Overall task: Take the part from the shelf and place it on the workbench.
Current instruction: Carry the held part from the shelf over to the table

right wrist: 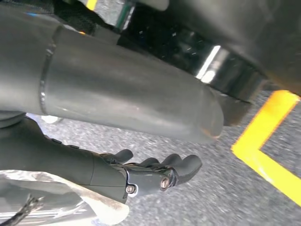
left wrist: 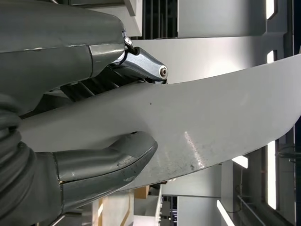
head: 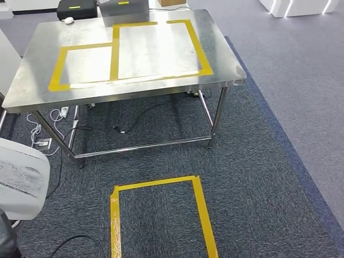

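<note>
The part is a white curved panel [left wrist: 213,117]. My left hand [left wrist: 71,56] grips it, with the thumb [left wrist: 113,160] on one face and the fingers [left wrist: 142,66] on the other. In the head view the same part [head: 20,180] juts in at the lower left, in front of the workbench and below its top. The steel workbench [head: 36,59] stands ahead with yellow tape rectangles [head: 115,54] on its top. My right hand [right wrist: 152,176] hangs over the carpet, its fingers loosely stretched out and holding nothing.
A black device [head: 77,9], a grey box [head: 121,11] and a white mouse [head: 69,20] sit at the bench's far edge. Cables and a power strip [head: 42,142] lie under its left side. A yellow tape rectangle [head: 202,209] marks the carpet in front.
</note>
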{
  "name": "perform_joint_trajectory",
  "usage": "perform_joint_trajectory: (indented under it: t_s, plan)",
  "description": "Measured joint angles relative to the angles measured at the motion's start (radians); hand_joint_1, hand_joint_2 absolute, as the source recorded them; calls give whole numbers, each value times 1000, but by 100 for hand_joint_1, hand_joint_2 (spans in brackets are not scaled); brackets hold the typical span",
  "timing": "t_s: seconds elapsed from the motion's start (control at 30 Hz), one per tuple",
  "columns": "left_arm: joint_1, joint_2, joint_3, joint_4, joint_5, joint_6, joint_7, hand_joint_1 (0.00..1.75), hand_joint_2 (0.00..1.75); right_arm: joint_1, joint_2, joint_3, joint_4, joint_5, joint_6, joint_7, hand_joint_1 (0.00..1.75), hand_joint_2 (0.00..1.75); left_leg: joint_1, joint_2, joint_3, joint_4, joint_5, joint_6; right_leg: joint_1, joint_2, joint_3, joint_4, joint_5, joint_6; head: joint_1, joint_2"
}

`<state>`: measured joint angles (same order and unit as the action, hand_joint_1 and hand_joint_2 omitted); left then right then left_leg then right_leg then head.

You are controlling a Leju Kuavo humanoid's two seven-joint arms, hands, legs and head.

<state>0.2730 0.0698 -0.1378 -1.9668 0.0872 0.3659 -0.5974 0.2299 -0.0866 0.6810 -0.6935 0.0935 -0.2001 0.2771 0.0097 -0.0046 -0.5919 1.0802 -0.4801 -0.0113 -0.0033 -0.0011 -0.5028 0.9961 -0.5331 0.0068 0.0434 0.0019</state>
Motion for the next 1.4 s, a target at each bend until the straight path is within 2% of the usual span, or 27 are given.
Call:
perform_joint_trajectory:
  t_s: [0.03, 0.13, 0.2, 0.23, 0.3, 0.33, 0.37, 0.4, 0.47, 0.5, 0.53, 0.6, 0.7, 0.73, 0.8, 0.83, 0.87, 0.9, 0.97, 1.0, 1.03, 1.07, 1.17, 1.23, 1.33, 1.37, 1.4]
  plan:
    - [0, 0, 0, 0, 1, -1, -1, 175, 175, -6, 0, 5, 9, -8, 0, -10, 0, 0, -2, 1, 14, -33, 4, 5, 1, 0, -1, 0, -5, 6, 0, 0]
    - [2, 0, 1, -1, 4, -2, -2, 175, 175, -23, 0, 22, 41, -27, 3, -35, 0, 0, -4, -1, 23, -52, -8, 24, 1, -3, -2, -2, -13, 25, 3, 0]
    - [1, 0, 2, -1, 4, -3, -3, 175, 175, -35, 0, 33, 63, -38, 3, -50, 0, 0, 0, -1, 28, -59, -9, 34, 0, -3, -17, 35, -38, 35, 6, 0]
    - [1, 0, 2, -1, 3, -3, -3, 175, 175, -41, 0, 39, 74, -42, 2, -58, 0, 0, 1, 0, 31, -62, -10, 39, 0, -2, -43, 85, -63, 38, 8, 0]
    - [0, 0, 2, -1, 1, -3, -3, 175, 175, -49, 0, 51, 96, -50, 1, -69, 0, 0, 0, 2, 33, -62, -15, 47, -1, -1, -124, 224, -119, 42, 11, 0]
    - [1, 0, 2, -1, 1, -3, -3, 175, 175, -51, 0, 56, 104, -53, 0, -74, 0, 0, -1, 2, 36, -62, -18, 49, 0, -1, -161, 279, -131, 43, 12, 0]
    - [1, 0, 2, -1, 0, -2, -3, 175, 175, -54, 0, 60, 111, -55, 0, -76, 0, 0, -2, 1, 40, -61, -22, 50, 0, -1, -180, 299, -121, 42, 12, 0]
    - [1, 0, 2, -1, 0, -3, -3, 175, 175, -57, 0, 64, 118, -55, -1, -78, 0, 0, -2, 1, 48, -61, -28, 50, 0, -1, -179, 277, -88, 40, 13, 0]
    - [1, 0, 2, -1, 0, -2, -3, 175, 175, -64, 0, 69, 131, -56, -1, -80, 0, 0, -3, -1, 67, -62, -41, 47, 1, 0, -129, 150, 2, 31, 13, 0]
    - [1, 0, 2, -1, 0, -2, -3, 175, 175, -66, 0, 72, 137, -58, -1, -83, 0, 0, -5, -2, 74, -61, -47, 43, 3, 0, -101, 89, 31, 25, 12, 0]
    - [1, 0, 2, -1, -1, 0, -3, 175, 175, -68, 0, 76, 143, -62, -3, -90, 0, 0, -6, -3, 76, -61, -51, 39, 5, 1, -81, 49, 43, 20, 12, 0]
    - [1, 0, 2, -2, -2, 2, -3, 175, 175, -68, 1, 84, 151, -75, -14, -111, 0, 0, -8, -4, 76, -62, -54, 30, 7, 2, -68, 25, 37, 12, 11, 0]
    - [1, 0, 3, -2, -2, 0, -3, 175, 175, -67, 2, 91, 154, -99, -27, -131, 0, 0, -7, -3, 71, -40, -75, 14, -2, 1, -54, 8, 35, 0, 10, 0]
    - [1, 0, 4, -2, -2, -1, -4, 175, 175, -68, 3, 93, 154, -106, -29, -134, 0, 0, -6, -2, 52, 4, -96, 8, -5, 0, -47, 3, 34, -5, 8, 0]
    - [1, 0, 6, -2, -2, -2, -4, 175, 175, -70, 3, 99, 155, -116, -31, -139, 0, 0, -3, -2, -18, 138, -149, -2, -5, -2, -38, 1, 27, -12, 7, 0]
    - [2, 0, 7, -2, -2, -2, -4, 175, 175, -70, 3, 102, 156, -120, -31, -140, 0, 0, -1, -2, -53, 197, -163, -5, -5, -3, -33, 1, 23, -13, 7, 0]
    - [3, 0, 7, -2, -2, -2, -4, 175, 175, -70, 3, 105, 156, -122, -31, -141, 0, 0, 1, -1, -75, 225, -158, -7, -6, -2, -28, 1, 19, -13, 7, 0]
    - [3, 0, 7, -2, -2, -3, -4, 175, 175, -70, 3, 106, 157, -124, -32, -142, 0, 0, 2, -1, -80, 216, -132, -8, -6, -2, -21, 1, 14, -12, 7, 0]
    - [2, 0, 7, -2, -2, -2, -4, 175, 175, -70, 3, 109, 157, -128, -34, -147, 0, 0, 3, 0, -40, 98, -43, -7, -7, 0, -5, 1, 1, -7, 7, 0]
    - [3, 0, 7, -2, -2, -1, -4, 175, 175, -70, 3, 110, 158, -130, -36, -151, 0, 0, 2, 1, -15, 36, -14, -5, -5, 1, -1, 2, -6, -2, 6, 0]
    - [2, 0, 7, -2, -2, -1, -4, 175, 175, -71, 2, 112, 158, -131, -38, -156, 0, 0, 1, 2, 4, -12, 1, -1, -3, 1, -1, 3, -12, 4, 5, 0]
    - [3, 0, 7, -2, -2, 1, -4, 175, 175, -71, 2, 113, 158, -133, -41, -161, 0, 0, -1, 2, 12, -33, -2, 5, -1, 1, -3, 3, -16, 11, 5, 0]
    - [8, 0, 9, -2, -3, 4, -4, 175, 175, -72, 2, 116, 158, -140, -50, -174, 0, 0, -1, -1, 18, -46, -14, 26, -1, -1, 1, 2, -25, 29, 8, 0]
    - [10, 0, 9, -2, -3, 5, -5, 175, 175, -73, 2, 118, 158, -142, -53, -180, 0, 0, 3, -1, 27, -51, -16, 38, -1, -1, -22, 56, -56, 38, 11, 0]
    - [13, 0, 9, -3, -5, 7, -6, 175, 175, -72, 2, 122, 158, -146, -54, -181, 0, 0, 1, 1, 33, -52, -24, 50, -2, 0, -143, 255, -131, 43, 16, 0]
    - [14, 0, 9, -3, -6, 9, -6, 175, 175, -71, 2, 123, 158, -150, -54, -181, 0, 0, 0, 0, 37, -52, -28, 51, -1, 0, -177, 297, -132, 43, 16, 0]
    - [15, -1, 9, -3, -8, 11, -6, 175, 175, -71, 2, 125, 158, -155, -54, -181, 0, 0, -1, 0, 43, -52, -33, 52, -1, 0, -192, 302, -111, 41, 17, 0]
